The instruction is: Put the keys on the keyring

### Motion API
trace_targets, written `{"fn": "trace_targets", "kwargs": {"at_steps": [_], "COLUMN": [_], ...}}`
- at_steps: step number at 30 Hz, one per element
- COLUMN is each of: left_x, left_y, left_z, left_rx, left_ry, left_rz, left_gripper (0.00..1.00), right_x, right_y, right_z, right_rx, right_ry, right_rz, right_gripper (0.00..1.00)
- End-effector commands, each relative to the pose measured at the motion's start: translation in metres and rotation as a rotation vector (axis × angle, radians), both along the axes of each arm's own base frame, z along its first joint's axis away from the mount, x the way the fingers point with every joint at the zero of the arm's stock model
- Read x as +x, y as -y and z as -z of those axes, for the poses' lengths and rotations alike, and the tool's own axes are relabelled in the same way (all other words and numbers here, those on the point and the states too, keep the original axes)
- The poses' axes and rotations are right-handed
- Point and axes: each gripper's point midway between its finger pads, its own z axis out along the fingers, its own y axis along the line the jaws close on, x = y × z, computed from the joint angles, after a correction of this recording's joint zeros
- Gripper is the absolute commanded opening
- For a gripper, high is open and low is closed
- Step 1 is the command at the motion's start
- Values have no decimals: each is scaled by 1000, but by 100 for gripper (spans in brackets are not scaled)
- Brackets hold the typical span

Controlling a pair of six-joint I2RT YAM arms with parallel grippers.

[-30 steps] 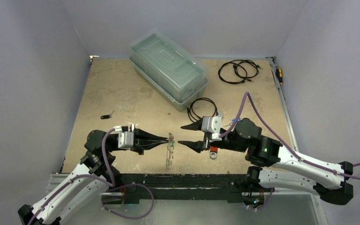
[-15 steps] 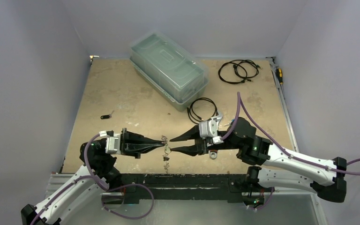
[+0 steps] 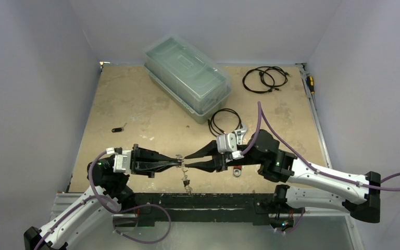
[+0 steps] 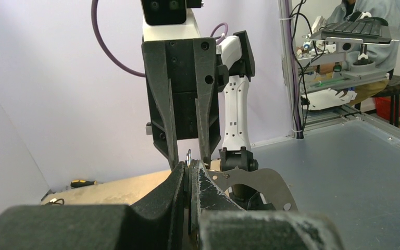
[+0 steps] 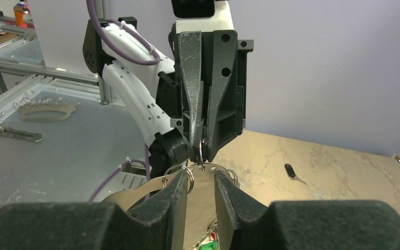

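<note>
My left gripper (image 3: 180, 162) is pressed together, pinching the keyring (image 4: 255, 182) by its top edge at my fingertips. My right gripper (image 5: 200, 178) stands spread, one finger on either side of the keyring. The keys (image 5: 208, 244) dangle beneath.

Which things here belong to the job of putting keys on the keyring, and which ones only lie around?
Job: keyring, pinched by the left gripper; right gripper, jaws open around it; black-tagged key on the table.
Lying about: lidded plastic box; black cables; wrench; screwdriver.
</note>
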Motion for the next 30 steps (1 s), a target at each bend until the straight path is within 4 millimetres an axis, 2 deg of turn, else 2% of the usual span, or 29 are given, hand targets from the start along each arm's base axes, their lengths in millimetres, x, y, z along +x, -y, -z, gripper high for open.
{"fn": "trace_targets", "kwargs": {"at_steps": [1,9,21,30], "left_x": [-9,-9,-7,-9], "left_y": [-5,-5,-6,-6], "left_z": [-11,-10,-11,-10], "left_rx": [-43,-40,-37,-38], "left_ry": [43,42,46,42], "left_rz": [16,16,-2,6], "left_gripper": [0,0,0,0], "right_x": [-2,-2,7,14], "right_y": [0,-1,18,6], "right_z": [-25,-30,-35,-24], "right_rx": [70,86,86,59], "right_ry": [19,24,63,57], "right_rz": [-16,-18,77,88], "right_gripper": [28,25,30,30]}}
